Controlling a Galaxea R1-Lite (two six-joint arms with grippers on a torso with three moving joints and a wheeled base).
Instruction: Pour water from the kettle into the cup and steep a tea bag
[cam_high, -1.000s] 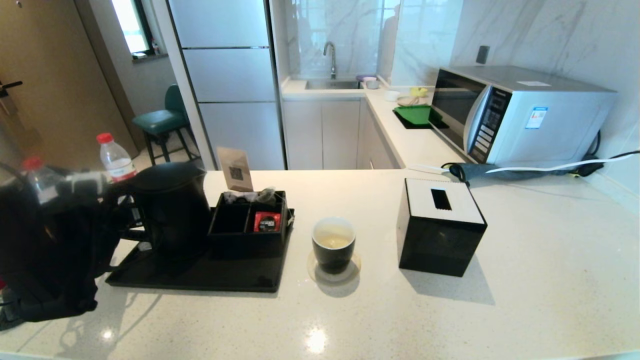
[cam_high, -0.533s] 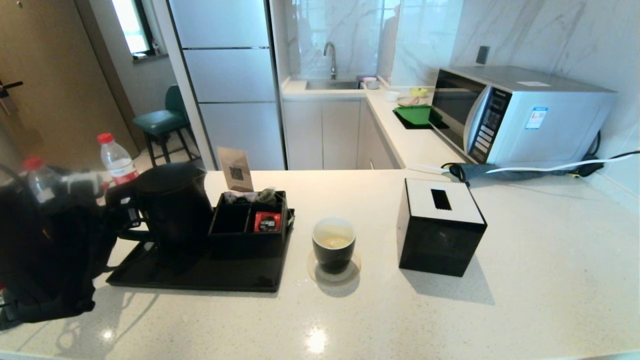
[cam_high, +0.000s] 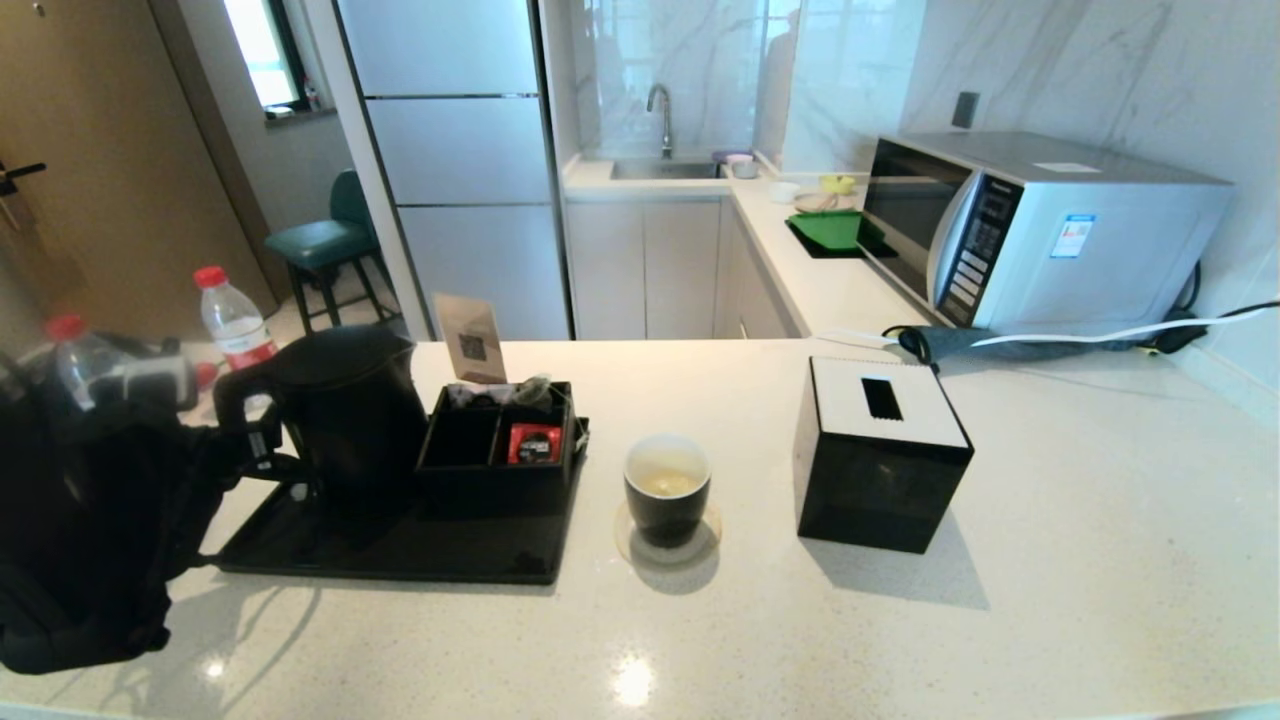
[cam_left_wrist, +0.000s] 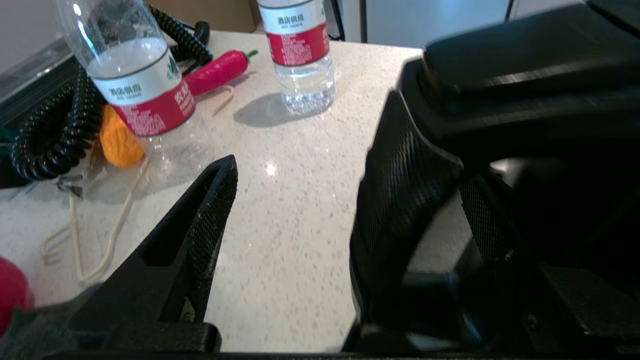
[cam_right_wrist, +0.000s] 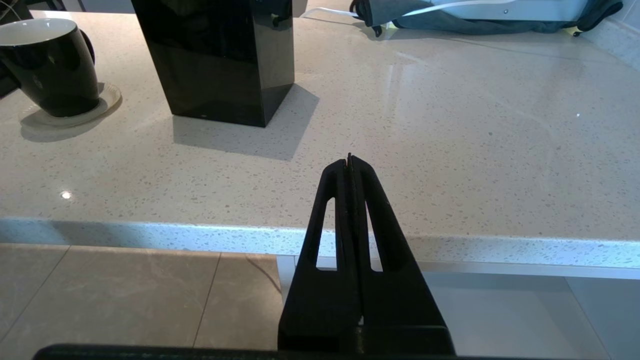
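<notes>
Standing kettle (cam_high: 345, 415), red-labelled bottles (cam_left_wrist: 145, 95), Chinese print

Tall matte black kettle (cam_high: 345, 415) upright on a black tray, loop handle toward 9 o'clock, glossy black cup (cam_high: 667, 495) at its 3 o'clock on a saucer, white inside, holding pale yellowish water (cam_high: 666, 483).

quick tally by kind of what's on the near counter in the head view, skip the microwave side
Kettle: 1
Cup: 1
Coaster: 1
Black tray: 1
Divided black organizer: 1
Red sachet: 1
Slotted black box: 1
Red-capped bottles: 2
Total: 9
</notes>
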